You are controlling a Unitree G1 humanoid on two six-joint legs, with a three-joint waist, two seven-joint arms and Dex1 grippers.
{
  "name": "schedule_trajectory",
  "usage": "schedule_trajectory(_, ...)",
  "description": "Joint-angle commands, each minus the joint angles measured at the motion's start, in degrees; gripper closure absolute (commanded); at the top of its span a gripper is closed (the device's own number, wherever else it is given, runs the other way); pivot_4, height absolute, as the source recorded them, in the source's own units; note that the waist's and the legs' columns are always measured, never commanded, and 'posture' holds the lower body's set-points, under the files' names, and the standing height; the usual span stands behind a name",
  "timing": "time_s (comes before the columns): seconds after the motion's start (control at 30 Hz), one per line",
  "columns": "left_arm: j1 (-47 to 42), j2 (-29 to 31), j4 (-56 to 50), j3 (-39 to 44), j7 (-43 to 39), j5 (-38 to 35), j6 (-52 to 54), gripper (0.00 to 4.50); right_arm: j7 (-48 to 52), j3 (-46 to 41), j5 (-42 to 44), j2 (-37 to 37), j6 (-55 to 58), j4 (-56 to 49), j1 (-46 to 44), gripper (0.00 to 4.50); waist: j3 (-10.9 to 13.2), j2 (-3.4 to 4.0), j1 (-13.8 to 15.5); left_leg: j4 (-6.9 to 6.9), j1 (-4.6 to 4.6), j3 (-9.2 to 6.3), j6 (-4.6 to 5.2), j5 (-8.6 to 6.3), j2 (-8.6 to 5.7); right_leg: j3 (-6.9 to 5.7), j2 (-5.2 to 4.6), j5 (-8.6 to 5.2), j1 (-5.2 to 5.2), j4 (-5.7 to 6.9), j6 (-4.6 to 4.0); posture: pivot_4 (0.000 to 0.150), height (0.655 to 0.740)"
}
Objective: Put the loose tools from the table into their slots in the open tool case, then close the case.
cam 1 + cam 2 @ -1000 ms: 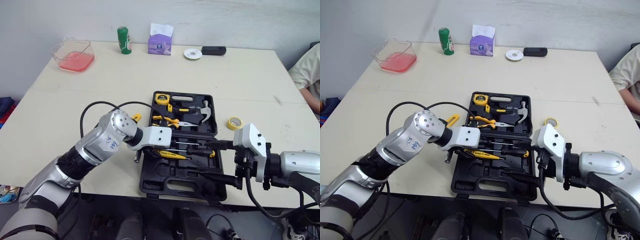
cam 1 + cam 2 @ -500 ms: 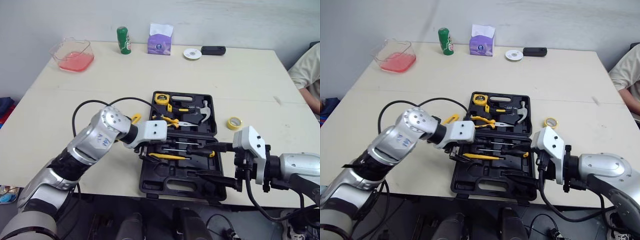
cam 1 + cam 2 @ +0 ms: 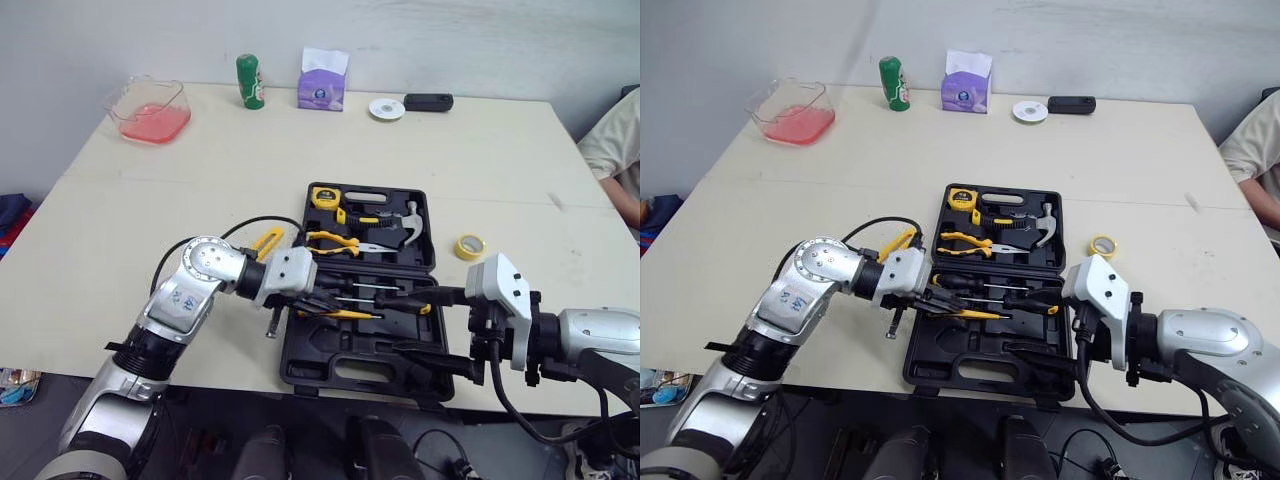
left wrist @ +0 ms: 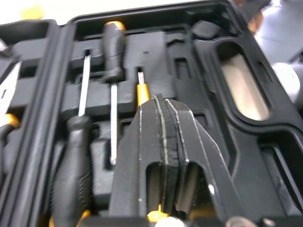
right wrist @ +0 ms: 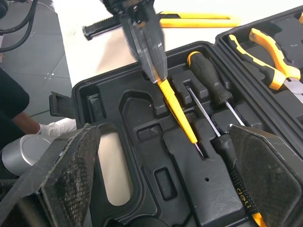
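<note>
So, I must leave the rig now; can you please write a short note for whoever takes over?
Left gripper: shut empty, just over the yellow screwdriver, which lies at its slot in the open tool case, beside the black-handled screwdrivers.
Right gripper: open, holding nothing, at the case's right edge.
Done: tape measure, pliers and hammer lie in the case.
Left: seat this screwdriver, fetch the yellow tool lying on the table left of the case, perhaps the yellow tape roll on its right, then close the case.
</note>
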Motion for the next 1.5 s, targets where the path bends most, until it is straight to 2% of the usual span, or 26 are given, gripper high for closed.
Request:
schedule_trajectory(0.03,0.5,-0.1,2.5,-1.4,0.8,3.1,-5.4,4.47,0.3,-1.0,0.3,-0.7,-1.2,-0.5,-0.1,0.0,0.0,0.0,0.0,0.01,0.0,0.0,0.0,0.0,0.0,0.0,0.0,0.0,0.0,0.01,0.0,0.15,0.74)
schedule_trajectory(0.47,-0.5,-2.9,10.7,-2.1,5.5,7.7,-9.1,4.47,0.4,-2.3,0.4,-1.7,-1.6,-0.8,1.4,0.0,0.0,-0.01,0.0,0.28,0.0,0.0,0.13,-0.08,0.01,0.0,-0.03,0.0,0.03,0.2,0.01,0.15,0.74)
schedule_trajectory(0.73,-1.2,-4.1,11.2,-0.9,5.2,5.5,-8.3,4.47,0.7,-2.2,0.2,-2.0,-2.1,-0.4,1.5,0.0,0.0,-0.01,0.0,0.36,0.16,-0.03,0.36,-0.24,0.01,-0.01,-0.08,0.0,0.23,0.21,0.01,0.15,0.74)
schedule_trajectory(1.07,-1.1,-3.8,15.2,-2.7,8.4,10.7,-11.3,4.47,0.8,-1.8,0.4,-2.2,-2.2,0.2,0.4,0.0,0.0,-0.01,-0.1,0.37,0.35,-0.08,0.44,-0.32,0.04,-0.07,-0.08,0.01,0.47,0.1,0.01,0.15,0.74)
schedule_trajectory(1.23,-1.5,-4.2,17.1,-2.8,9.1,11.1,-10.9,4.47,0.8,-1.9,0.6,-2.2,-2.0,0.2,0.3,0.0,0.0,0.01,-0.1,0.38,0.42,-0.2,0.51,-0.41,0.08,-0.23,-0.12,0.01,0.66,-0.06,0.03,0.15,0.74)
schedule_trajectory(1.37,0.5,-4.7,13.8,-2.2,5.9,6.5,-7.9,4.47,1.2,-2.4,0.0,-2.3,-2.4,0.9,0.9,0.0,-0.1,0.05,-0.1,0.38,0.43,-0.26,0.5,-0.41,0.08,-0.3,-0.15,0.02,0.71,-0.1,0.03,0.15,0.74)
schedule_trajectory(1.5,2.2,-4.7,9.3,3.5,7.1,0.1,-1.7,4.47,0.7,-4.7,-0.7,-0.6,-4.4,2.9,1.8,0.0,-0.1,0.06,-0.2,0.38,0.35,-0.3,0.41,-0.39,0.1,-0.38,-0.17,0.02,0.69,-0.18,0.03,0.15,0.74)
